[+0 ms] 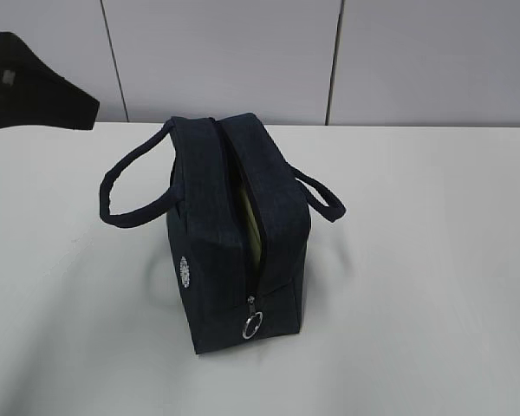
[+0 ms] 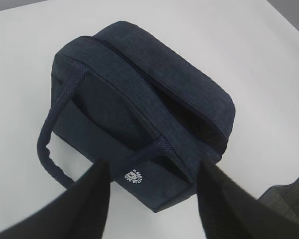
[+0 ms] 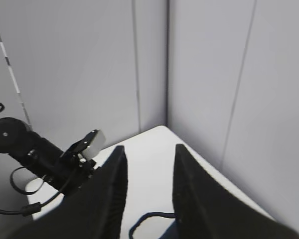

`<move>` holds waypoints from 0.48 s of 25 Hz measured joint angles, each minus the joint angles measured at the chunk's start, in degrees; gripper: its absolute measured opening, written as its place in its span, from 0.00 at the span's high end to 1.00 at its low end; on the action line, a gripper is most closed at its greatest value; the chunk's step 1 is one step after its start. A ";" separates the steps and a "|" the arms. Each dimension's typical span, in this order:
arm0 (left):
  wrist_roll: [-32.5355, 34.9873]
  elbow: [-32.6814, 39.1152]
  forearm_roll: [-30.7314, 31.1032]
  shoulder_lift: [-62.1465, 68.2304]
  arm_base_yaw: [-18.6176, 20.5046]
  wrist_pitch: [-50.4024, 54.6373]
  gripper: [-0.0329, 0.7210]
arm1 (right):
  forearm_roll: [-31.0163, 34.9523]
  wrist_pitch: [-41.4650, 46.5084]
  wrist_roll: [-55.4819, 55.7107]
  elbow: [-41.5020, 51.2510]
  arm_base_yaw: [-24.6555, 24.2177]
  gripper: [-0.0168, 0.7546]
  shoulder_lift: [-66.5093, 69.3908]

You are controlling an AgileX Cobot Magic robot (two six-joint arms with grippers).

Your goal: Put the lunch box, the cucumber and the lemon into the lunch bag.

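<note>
With both grippers' jaws parted and holding nothing, the left gripper [image 2: 152,199] above the lunch bag [image 1: 230,234] standing on the white surface [image 1: 433,303], its half-open zipper [image 1: 243,217] could let the pale-green lunch box lid [image 1: 248,221] snag any closing pull.

Even, soft overhead light casts faint shadows (wrist views slightly blurred), with no glare.

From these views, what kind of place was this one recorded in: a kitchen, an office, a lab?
Most likely a lab or test room: a bare white table, plain grey panelled walls, and only the navy lunch bag standing on it. No kitchen fittings in view.
</note>
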 joint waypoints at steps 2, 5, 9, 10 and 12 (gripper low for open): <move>0.00 0.00 0.00 0.00 0.00 0.22 0.45 | -4.24 0.11 1.17 0.00 0.00 0.68 -3.76; 0.00 0.00 0.00 0.00 0.00 0.45 0.45 | -8.52 0.37 2.66 2.51 0.00 0.69 -9.28; 0.00 0.00 0.00 0.00 0.00 0.45 0.45 | -12.18 -0.38 3.02 14.63 0.00 0.69 -18.70; 0.00 0.00 0.00 0.00 0.00 0.45 0.45 | -13.38 -1.44 3.12 19.83 0.00 0.69 -21.75; 0.00 0.00 0.00 0.00 0.09 0.45 0.45 | -15.01 -4.47 3.12 28.72 0.00 0.69 -26.49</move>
